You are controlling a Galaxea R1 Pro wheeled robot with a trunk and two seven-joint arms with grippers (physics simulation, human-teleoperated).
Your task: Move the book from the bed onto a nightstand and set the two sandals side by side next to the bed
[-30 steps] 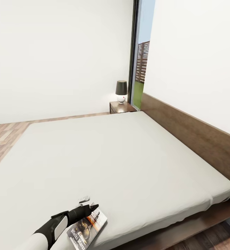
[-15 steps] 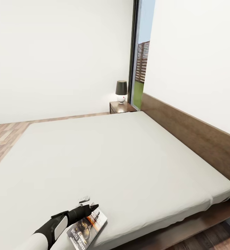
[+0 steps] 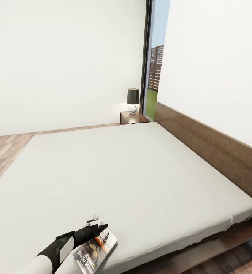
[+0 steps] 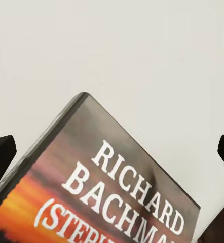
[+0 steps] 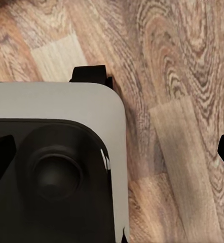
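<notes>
The book lies flat on the light-grey mattress of the bed, at its near edge. Its dark cover has an orange band and white lettering. My left gripper hovers just over the book's far end, open; its two dark fingertips stand wide apart on either side of the cover. My right gripper is open and points down at the wood floor beside my own base. A nightstand stands at the bed's far corner. The sandals are out of view.
A small lamp with a dark shade stands on the nightstand. A tall window is behind it. The brown headboard runs along the bed's right side. Wood-plank floor shows at the far left.
</notes>
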